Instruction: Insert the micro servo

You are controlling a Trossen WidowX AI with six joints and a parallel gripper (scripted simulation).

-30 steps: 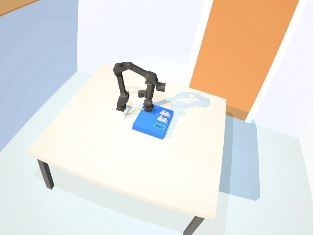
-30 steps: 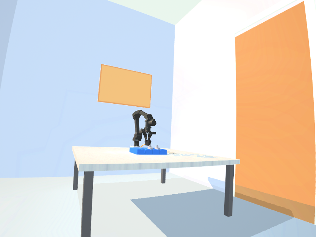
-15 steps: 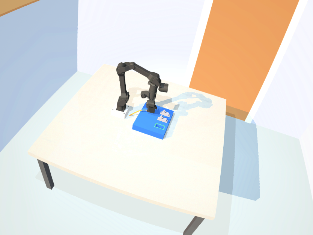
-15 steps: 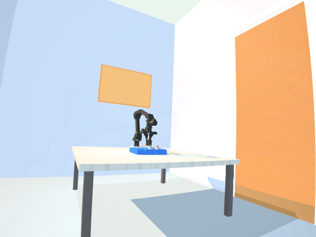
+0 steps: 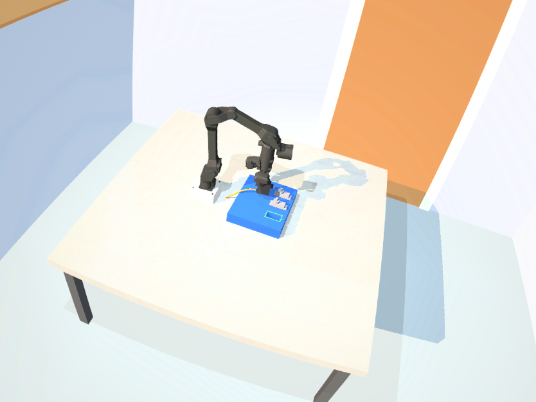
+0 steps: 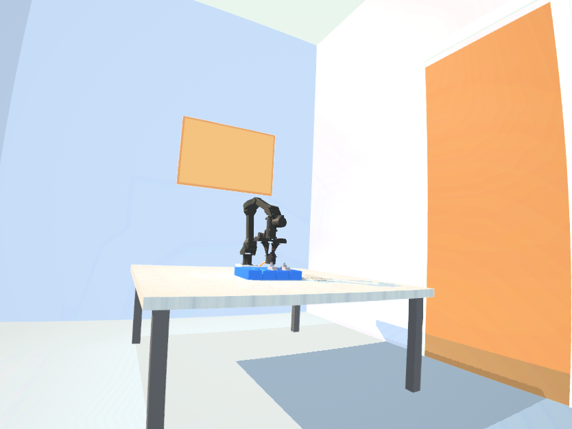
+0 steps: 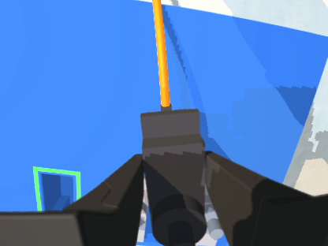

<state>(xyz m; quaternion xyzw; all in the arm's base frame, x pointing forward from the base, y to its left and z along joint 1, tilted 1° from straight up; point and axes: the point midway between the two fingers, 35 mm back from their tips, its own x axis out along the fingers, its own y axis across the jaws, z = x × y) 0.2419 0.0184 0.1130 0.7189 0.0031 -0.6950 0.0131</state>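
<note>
My gripper (image 5: 263,191) (image 6: 271,259) (image 7: 173,160) is shut on the dark micro servo (image 7: 173,130), its fingers on two opposite sides. The servo's round top (image 7: 179,214) with the shaft faces the wrist camera, so it points up. Its orange-yellow cable (image 5: 240,191) (image 7: 161,59) runs out toward the arm's base. The servo is over the blue deck (image 5: 246,209) (image 6: 241,272) (image 7: 98,79); its exact height is hard to tell. The empty pocket (image 5: 273,216) (image 7: 51,187), outlined in green, lies away from the gripper, at lower left in the wrist view. The servo's underside is hidden.
Two light grey servos (image 5: 283,194) (image 5: 278,203) stand in the deck between the gripper and its right edge in the top view, in a row with the pocket. The arm's white base plate (image 5: 210,196) is left of the deck on the table (image 5: 173,259).
</note>
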